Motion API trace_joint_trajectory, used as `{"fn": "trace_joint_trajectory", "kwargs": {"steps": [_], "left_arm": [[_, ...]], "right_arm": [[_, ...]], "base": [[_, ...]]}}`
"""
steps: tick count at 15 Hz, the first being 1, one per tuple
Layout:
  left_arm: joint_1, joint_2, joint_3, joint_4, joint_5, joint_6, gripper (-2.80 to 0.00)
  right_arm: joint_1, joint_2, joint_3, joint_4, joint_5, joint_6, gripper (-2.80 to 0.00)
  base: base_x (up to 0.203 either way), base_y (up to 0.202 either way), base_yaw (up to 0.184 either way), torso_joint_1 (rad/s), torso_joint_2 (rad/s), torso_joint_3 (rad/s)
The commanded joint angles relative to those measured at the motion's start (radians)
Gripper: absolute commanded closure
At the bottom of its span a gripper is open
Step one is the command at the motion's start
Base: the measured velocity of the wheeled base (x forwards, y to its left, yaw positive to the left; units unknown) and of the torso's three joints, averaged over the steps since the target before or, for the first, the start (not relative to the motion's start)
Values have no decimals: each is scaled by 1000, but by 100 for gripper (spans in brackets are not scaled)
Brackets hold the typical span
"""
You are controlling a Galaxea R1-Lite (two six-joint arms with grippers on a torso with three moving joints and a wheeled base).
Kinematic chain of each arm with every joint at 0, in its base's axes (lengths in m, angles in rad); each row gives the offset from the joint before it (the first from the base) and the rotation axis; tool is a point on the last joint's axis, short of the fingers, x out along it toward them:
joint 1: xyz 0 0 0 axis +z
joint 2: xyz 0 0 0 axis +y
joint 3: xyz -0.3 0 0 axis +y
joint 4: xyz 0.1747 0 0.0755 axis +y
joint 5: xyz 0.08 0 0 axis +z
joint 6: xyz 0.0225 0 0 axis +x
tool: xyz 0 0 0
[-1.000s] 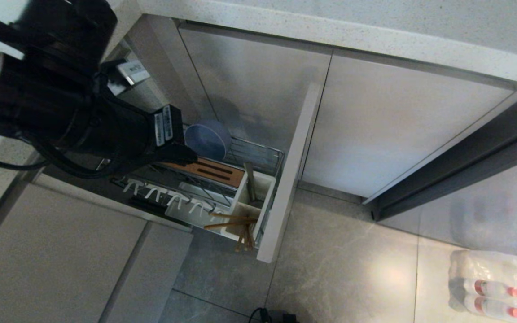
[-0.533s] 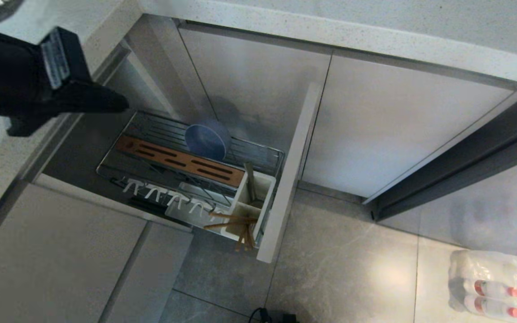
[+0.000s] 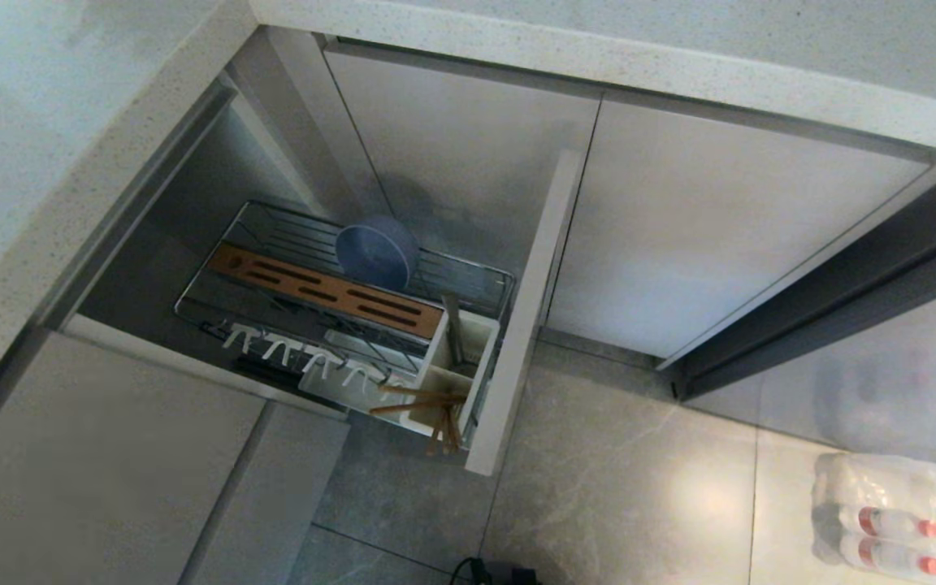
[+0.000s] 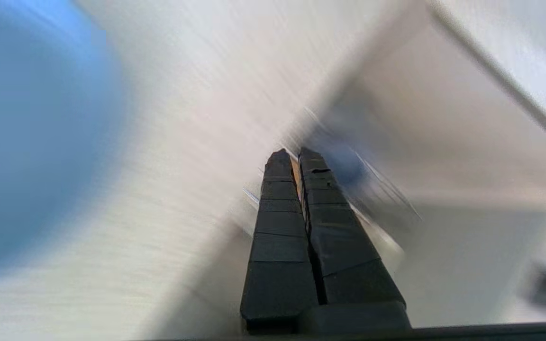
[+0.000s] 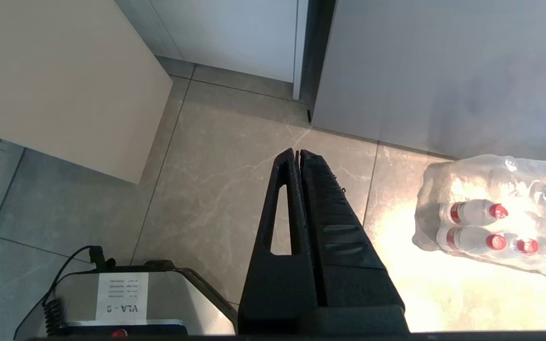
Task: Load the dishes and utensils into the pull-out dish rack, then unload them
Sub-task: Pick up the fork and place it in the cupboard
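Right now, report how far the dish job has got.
Loaded: the bowl sits in the pull-out dish rack, chopsticks and fork in its caddy. In hand: nothing; the left pincer is shut, empty. Left: a blue blur, perhaps the plate, outside the rack.

Head view: high, steeply downward onto pull-out dish rack [image 3: 338, 301]. Wrist views: along closed fingers (right wrist shares the bottle pack [image 5: 495, 222]).
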Motion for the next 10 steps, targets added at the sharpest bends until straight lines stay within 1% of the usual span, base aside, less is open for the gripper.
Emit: {"fn": "trace_joint_trajectory", "kwargs": {"steps": [1,2,4,5,7,8,10], "left_arm": [[94,-45,-49,6,2,69,0],[145,-63,-62,8,3,135,0],[257,-89,-62,10,4,233,0],[313,-94,-64,11,5,270,0],[472,-96,-61,11,-3,331,0],[542,-96,-59,11,-22,352,0],[728,-95,-57,11,-106,390,0]], "right_arm": [[0,2,0,0,0,0,0],[0,2,0,0,0,0,0],[0,1,0,0,0,0,0],[0,2,0,0,0,0,0],[0,2,0,0,0,0,0],[0,2,0,0,0,0,0],[0,2,0,0,0,0,0]], "base": [[0,0,0,0,0,0],[0,0,0,0,0,0],[0,0,0,0,0,0],[0,0,0,0,0,0],[0,0,0,0,0,0],[0,0,0,0,0,0],[0,0,0,0,0,0]]}}
